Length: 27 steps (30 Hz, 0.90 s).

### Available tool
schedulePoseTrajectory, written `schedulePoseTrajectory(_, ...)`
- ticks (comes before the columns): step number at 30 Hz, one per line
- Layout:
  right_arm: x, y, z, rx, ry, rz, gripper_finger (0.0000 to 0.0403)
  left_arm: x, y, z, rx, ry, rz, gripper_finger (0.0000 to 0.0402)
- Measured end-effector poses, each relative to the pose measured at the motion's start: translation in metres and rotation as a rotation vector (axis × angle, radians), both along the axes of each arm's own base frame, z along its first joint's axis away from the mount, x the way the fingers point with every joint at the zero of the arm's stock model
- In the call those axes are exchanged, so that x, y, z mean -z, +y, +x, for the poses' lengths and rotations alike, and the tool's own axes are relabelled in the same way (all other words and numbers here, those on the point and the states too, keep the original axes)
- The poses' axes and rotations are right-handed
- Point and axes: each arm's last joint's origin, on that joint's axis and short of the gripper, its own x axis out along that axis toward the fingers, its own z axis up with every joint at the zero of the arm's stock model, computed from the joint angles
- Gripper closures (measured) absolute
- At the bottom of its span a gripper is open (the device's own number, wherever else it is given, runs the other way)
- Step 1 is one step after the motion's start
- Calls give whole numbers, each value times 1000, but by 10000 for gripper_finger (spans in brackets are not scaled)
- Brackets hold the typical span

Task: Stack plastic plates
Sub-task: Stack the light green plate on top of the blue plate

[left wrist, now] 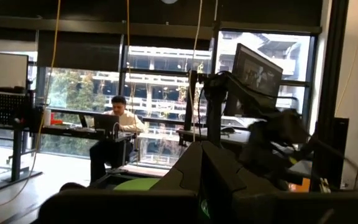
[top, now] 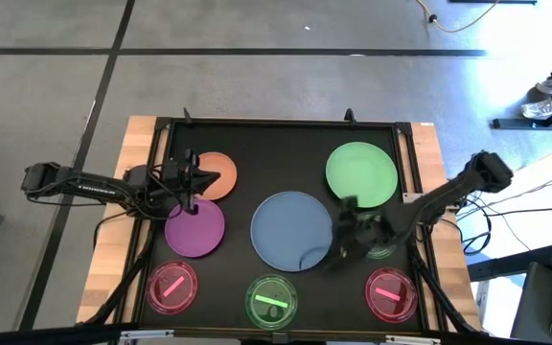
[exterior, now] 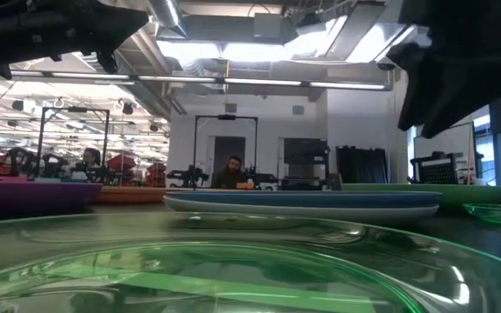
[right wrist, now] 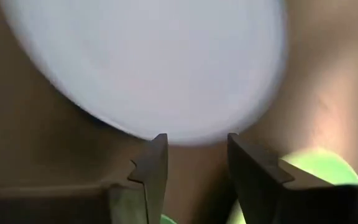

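Note:
On the black mat lie an orange plate (top: 220, 172), a purple plate (top: 195, 230), a large green plate (top: 362, 172) and a large blue plate (top: 290, 228). In the low view the blue plate (exterior: 303, 200) shows a pale edge (exterior: 303, 211). Two see-through pink dishes (top: 172, 287) (top: 391, 293) and a green dish (top: 271, 300) stand along the near edge. My right gripper (right wrist: 196, 146) is open, its fingers pointing at the blue plate's right rim (right wrist: 166, 118), over another see-through green dish (top: 383, 249). My left gripper (top: 207, 180) is shut and empty, held above the orange and purple plates.
The mat has a raised black frame (top: 276, 122) on a wooden table. The near green dish (exterior: 233, 269) fills the foreground of the low view. A person sits at a desk in the room beyond (left wrist: 118, 121). Bare mat lies between the orange and green plates.

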Motion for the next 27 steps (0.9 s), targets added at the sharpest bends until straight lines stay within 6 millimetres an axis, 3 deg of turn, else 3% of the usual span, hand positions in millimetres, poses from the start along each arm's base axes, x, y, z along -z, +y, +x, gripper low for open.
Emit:
schedulePoseTrajectory(7,26,-53,-22,221,0,36,246,1,0,2,-13,7,-3,398)
schedulePoseTrajectory(13,57,-84,-31,360,0,44,246,1,1,2,-16,5,-4,398)
schedulePoseTrajectory(20,72,-98,-37,431,7,46,256,1,1,2,-16,6,-4,398)
schedulePoseTrajectory(27,75,-98,-38,404,16,41,343,1,1,2,-16,7,-4,398)
